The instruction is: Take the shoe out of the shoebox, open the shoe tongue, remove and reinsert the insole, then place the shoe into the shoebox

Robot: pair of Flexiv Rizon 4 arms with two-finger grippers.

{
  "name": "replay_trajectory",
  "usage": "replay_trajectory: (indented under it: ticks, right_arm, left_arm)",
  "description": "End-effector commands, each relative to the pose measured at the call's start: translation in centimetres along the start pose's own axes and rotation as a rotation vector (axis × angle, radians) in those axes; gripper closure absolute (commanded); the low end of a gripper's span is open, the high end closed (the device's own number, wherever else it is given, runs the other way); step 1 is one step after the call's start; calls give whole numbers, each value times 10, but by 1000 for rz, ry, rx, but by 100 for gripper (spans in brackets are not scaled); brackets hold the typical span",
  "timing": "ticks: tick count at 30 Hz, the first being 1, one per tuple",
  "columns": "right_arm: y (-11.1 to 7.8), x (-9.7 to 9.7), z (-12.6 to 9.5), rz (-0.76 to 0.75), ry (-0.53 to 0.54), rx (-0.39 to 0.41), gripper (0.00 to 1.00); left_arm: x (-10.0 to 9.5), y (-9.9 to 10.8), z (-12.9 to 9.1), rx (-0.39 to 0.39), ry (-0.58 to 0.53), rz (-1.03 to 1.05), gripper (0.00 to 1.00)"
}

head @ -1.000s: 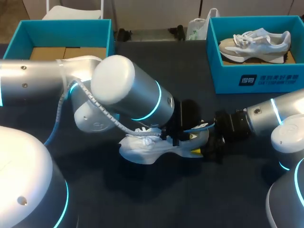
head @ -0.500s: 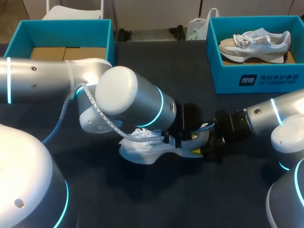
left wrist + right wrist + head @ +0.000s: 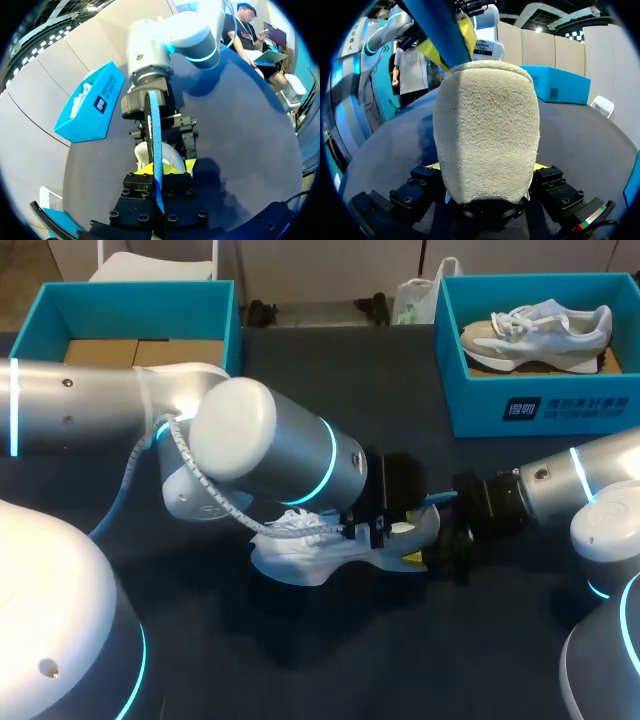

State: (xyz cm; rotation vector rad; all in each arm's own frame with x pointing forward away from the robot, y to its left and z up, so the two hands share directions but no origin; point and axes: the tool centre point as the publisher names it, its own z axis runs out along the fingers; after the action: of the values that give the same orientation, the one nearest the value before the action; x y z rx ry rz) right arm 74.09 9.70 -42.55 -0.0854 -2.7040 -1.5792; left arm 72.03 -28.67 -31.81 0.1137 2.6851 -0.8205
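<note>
Shifted slightly: left arm (image 3: 260,445) only; shoe (image 3: 300,555) kept at counter (image 3: 330,390) middle, toe toward left edge, heel clamped by right claw (image 3: 487,170), insole (image 3: 154,130) pinched by left claw (image 3: 159,172) along that axis.

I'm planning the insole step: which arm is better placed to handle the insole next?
Left. The left fingers pinch the blue insole just above the shoe. The right fingers clamp the shoe's heel, so that arm probably serves best steadying it.
</note>
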Motion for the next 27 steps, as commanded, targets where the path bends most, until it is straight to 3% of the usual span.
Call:
replay_trajectory:
  ticks: [1, 13, 21, 27]
  right_arm:
    - [-1, -1, 5, 1, -1, 6, 100]
    - [-1, -1, 5, 1, -1, 6, 100]
    - [-1, -1, 5, 1, -1, 6, 100]
    - [-1, -1, 5, 1, -1, 6, 100]
  left_arm:
    - [-9, -7, -28, 2, 63, -10, 100]
    - [-20, -57, -60, 49, 335, -39, 100]
    - [-30, -97, -102, 164, 409, -61, 100]
    - [-40, -117, -132, 306, 412, -177, 100]
